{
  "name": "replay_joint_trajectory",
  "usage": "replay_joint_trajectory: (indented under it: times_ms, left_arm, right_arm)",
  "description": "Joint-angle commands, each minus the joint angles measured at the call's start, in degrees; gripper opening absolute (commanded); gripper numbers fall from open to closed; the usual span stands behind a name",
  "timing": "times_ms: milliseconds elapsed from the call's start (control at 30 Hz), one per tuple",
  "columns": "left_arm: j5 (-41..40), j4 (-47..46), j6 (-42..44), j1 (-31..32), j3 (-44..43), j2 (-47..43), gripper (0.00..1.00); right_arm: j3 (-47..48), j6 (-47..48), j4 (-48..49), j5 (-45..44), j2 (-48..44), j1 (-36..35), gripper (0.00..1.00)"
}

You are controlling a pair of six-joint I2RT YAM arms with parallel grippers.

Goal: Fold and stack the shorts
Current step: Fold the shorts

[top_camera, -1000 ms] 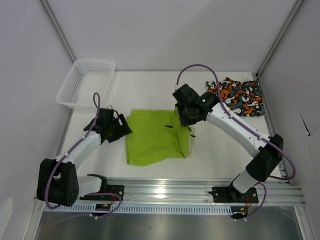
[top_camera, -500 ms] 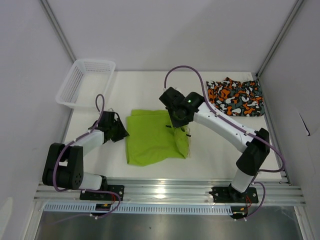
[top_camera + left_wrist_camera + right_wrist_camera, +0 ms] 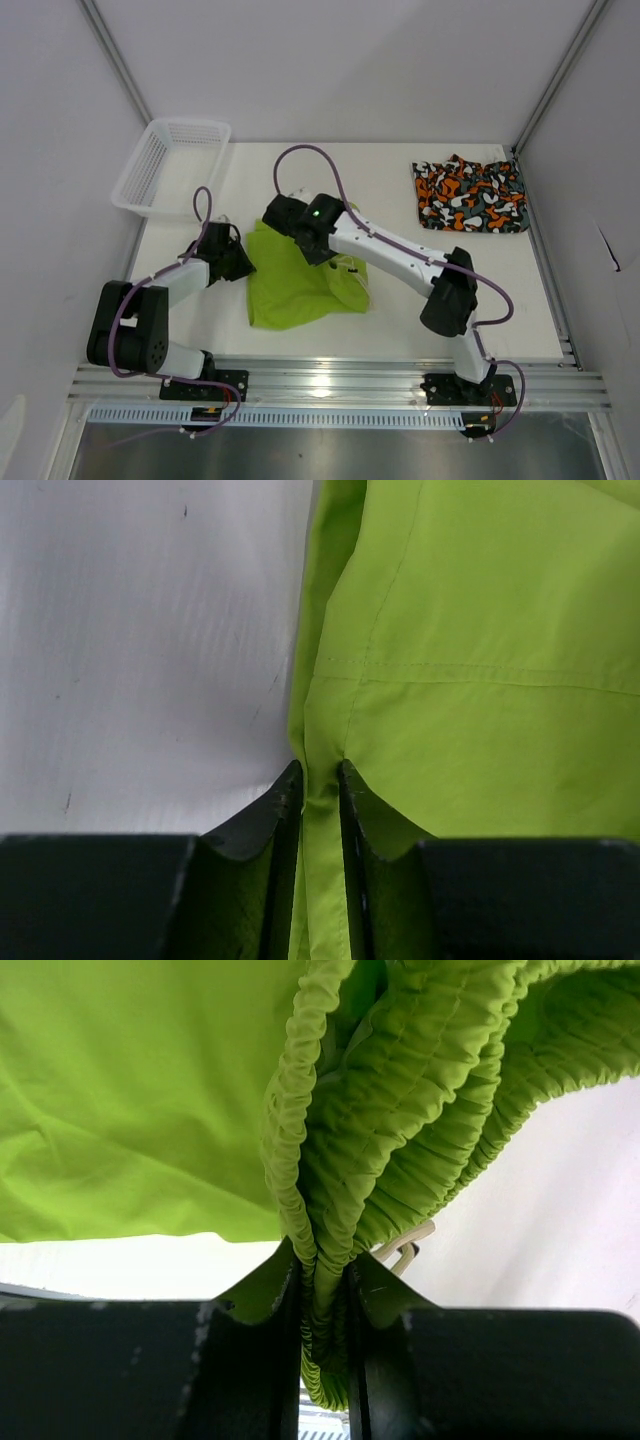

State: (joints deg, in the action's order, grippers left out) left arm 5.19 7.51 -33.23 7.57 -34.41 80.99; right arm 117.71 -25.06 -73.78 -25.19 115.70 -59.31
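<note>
The lime green shorts [image 3: 300, 285] lie crumpled on the white table [image 3: 400, 180] at centre left. My left gripper [image 3: 243, 264] is at their left edge, shut on a fold of the hem [image 3: 320, 810]. My right gripper [image 3: 300, 232] hangs over the cloth's upper left part, shut on the bunched elastic waistband [image 3: 325, 1290], which it holds lifted. A bit of white drawstring [image 3: 405, 1250] shows beside the right fingers. The camo shorts [image 3: 470, 193], orange, black, grey and white, lie flat at the back right corner.
A white mesh basket [image 3: 170, 165] stands at the back left of the table. Grey walls close in the left, right and back. A metal rail [image 3: 340, 385] runs along the near edge by the arm bases.
My right gripper has carried the waistband leftwards across the green shorts, folding the cloth over. My left gripper's jaws have closed on the left hem.
</note>
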Motion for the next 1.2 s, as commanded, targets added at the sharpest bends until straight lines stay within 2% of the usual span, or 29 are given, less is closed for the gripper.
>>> replay_joint_trajectory:
  times_ms: [0, 333, 600, 733, 800, 867, 900, 933, 1000, 1067, 1167]
  left_arm:
    - [0.35, -1.09, 1.77, -0.37, 0.23, 0.92, 0.23]
    - [0.35, -1.00, 1.95, -0.37, 0.31, 0.92, 0.20]
    - [0.52, -1.09, 1.86, -0.37, 0.49, 0.84, 0.18]
    - [0.70, -1.09, 1.68, -0.37, 0.49, 0.66, 0.18]
    - [0.61, -1.00, 1.68, -0.37, 0.57, 0.66, 0.18]
    - [0.79, -0.66, 1.68, -0.37, 0.23, 0.84, 0.18]
    - [0.79, -0.74, 1.68, -0.37, 0.40, 0.92, 0.18]
    - [0.79, -0.74, 1.68, -0.37, 0.23, 0.92, 0.18]
    - [0.79, -0.57, 1.68, -0.37, 0.14, 0.84, 0.18]
    - [0.87, -0.48, 1.59, -0.45, 0.14, 0.84, 0.18]
    - [0.79, -0.48, 1.51, -0.45, 0.14, 0.83, 0.18]
  right_arm:
    - [4.71, -0.96, -2.42, -3.37, 3.73, -2.47, 0.00]
    - [10.52, -0.69, 0.82, -1.00, 10.94, -5.82, 0.00]
    - [15.88, -2.45, 1.88, 0.05, 19.29, -5.73, 0.01]
    - [15.88, -5.08, 5.65, 0.92, 20.88, -5.82, 0.58]
    - [11.35, -4.91, 13.26, 5.12, 17.74, -5.99, 0.68]
    - [5.98, -2.90, 20.48, 9.61, 13.35, -6.17, 0.71]
    - [2.99, -2.19, 23.82, 11.46, 8.10, -6.34, 0.73]
    - [-3.13, -1.58, 30.99, 16.00, 5.53, -6.26, 0.79]
    - [-8.35, -0.96, 38.49, 20.34, -1.05, -5.30, 0.83]
    - [-14.86, -1.48, 41.86, 27.27, -4.33, -3.89, 0.82]
    - [-24.41, -2.71, 48.97, 33.09, -10.04, -0.82, 0.72]
